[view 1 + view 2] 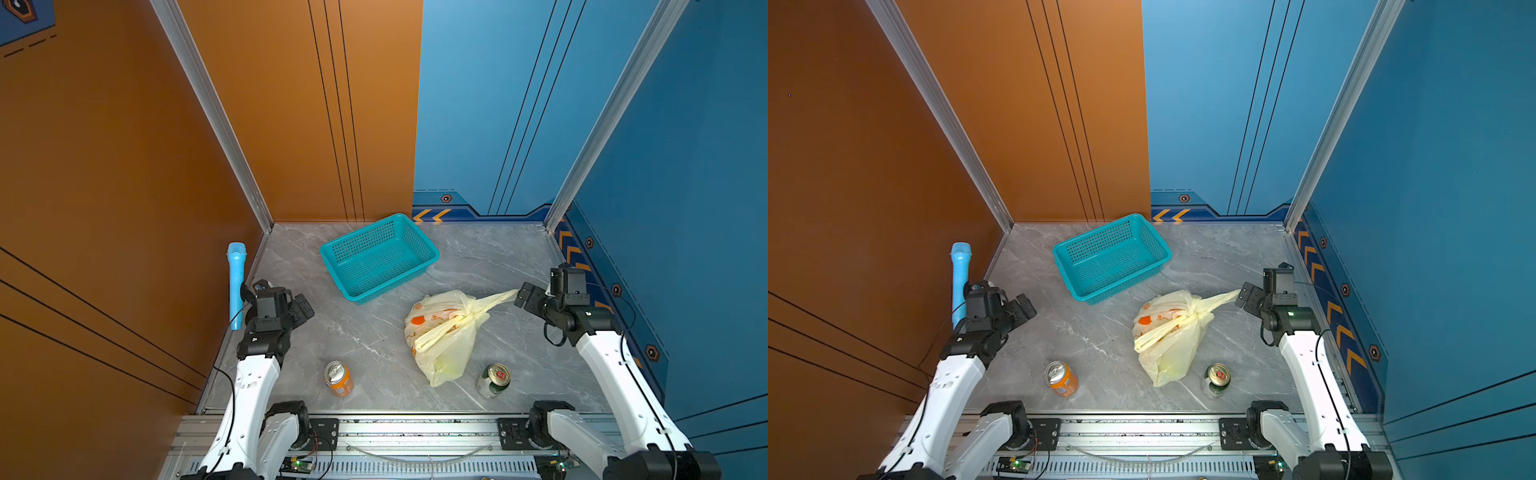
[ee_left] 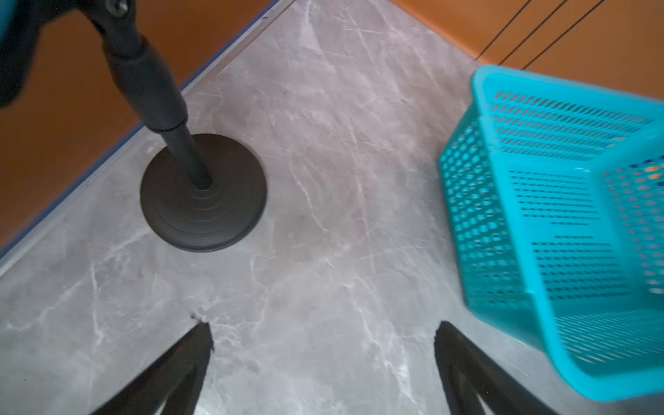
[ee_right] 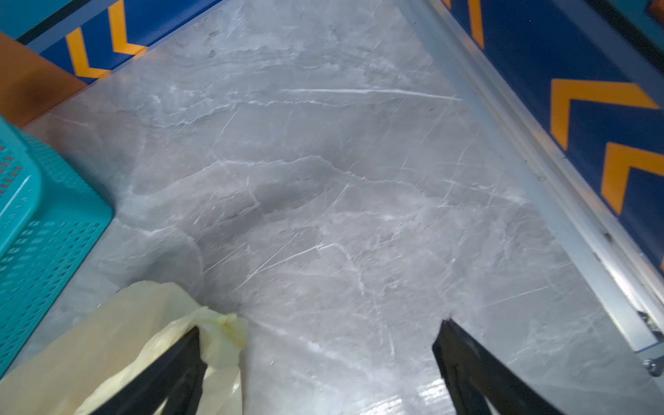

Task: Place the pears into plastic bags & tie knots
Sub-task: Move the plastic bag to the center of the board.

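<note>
The pale-yellow plastic bag (image 1: 442, 332) (image 1: 1167, 336) lies on the grey table, bulging, with orange-red print on its side. Its handles are twisted into a knot (image 1: 471, 318). The pears are hidden; only rounded lumps press against the film. One loose handle tail (image 1: 500, 298) reaches toward my right gripper (image 1: 524, 294) (image 3: 321, 327), which is open. The tail (image 3: 215, 323) drapes against one of its fingers, with nothing between the jaws. My left gripper (image 1: 305, 305) (image 2: 323, 330) is open over bare table at the left, far from the bag.
A teal mesh basket (image 1: 332, 270) (image 2: 503, 215) stands empty behind the bag. An orange can (image 1: 338, 378) and a green can (image 1: 493, 380) stand near the front edge. A blue microphone (image 1: 236, 282) on a black stand (image 2: 203, 194) stands by the left wall.
</note>
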Robot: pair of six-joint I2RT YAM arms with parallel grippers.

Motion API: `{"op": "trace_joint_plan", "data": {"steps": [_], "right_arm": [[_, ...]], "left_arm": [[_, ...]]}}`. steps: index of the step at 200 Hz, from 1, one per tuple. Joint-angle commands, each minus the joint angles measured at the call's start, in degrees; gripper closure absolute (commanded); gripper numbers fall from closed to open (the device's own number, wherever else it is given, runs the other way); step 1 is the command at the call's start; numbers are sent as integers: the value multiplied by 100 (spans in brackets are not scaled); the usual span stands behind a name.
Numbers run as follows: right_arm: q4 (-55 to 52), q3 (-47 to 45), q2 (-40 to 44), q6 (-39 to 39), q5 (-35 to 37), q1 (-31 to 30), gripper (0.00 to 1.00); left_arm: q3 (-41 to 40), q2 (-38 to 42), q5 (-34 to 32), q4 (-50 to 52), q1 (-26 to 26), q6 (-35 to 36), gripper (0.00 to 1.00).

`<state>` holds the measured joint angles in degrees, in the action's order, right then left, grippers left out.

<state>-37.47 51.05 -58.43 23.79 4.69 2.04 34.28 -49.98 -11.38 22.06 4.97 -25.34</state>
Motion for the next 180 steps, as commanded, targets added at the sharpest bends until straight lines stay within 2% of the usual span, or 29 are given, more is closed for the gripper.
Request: {"op": "trace_joint_plan", "data": {"steps": [1,6,16,25,41,55,69,86,101,112,143,180], "right_arm": [[567,-33,-162,-452,93,385,0],[637,-29,-197,-486,-227,477,4],[827,-46,-229,-739,-1511,661,14],[1053,-110,-223,-678,-2468,661,18],[1535,-287,-116,-263,-3701,461,15],[1572,-305,63,-50,-4098,272,10],[1013,-140,321,-15,-3630,201,6],[512,-192,735,51,-1975,215,4],[807,-579,1083,-89,-645,305,2],[1225,-901,1180,-201,-63,480,1],[2610,-1553,443,-376,689,911,0],[5146,-2324,-751,-852,646,867,0]], "left_arm": [[-525,-97,-1255,-1055,-230,616,2],[-634,-106,-1397,-1349,-273,686,2],[-869,-131,-1447,-1688,-268,716,2],[-1010,-160,-1368,-1917,-264,718,2],[-1238,-312,-1349,-2366,-294,774,2],[-1279,-512,-1388,-2504,-303,798,2],[-1282,-643,-1452,-2529,-317,825,2],[-1400,-769,-1494,-2890,-361,943,2],[-1641,-904,-1505,-3570,-416,1098,2],[-1613,-1005,-1431,-3750,-450,1256,2],[-1532,-1534,-1210,-4493,-488,1629,2],[-1117,-2540,-1002,-5343,-697,2166,2]]}}
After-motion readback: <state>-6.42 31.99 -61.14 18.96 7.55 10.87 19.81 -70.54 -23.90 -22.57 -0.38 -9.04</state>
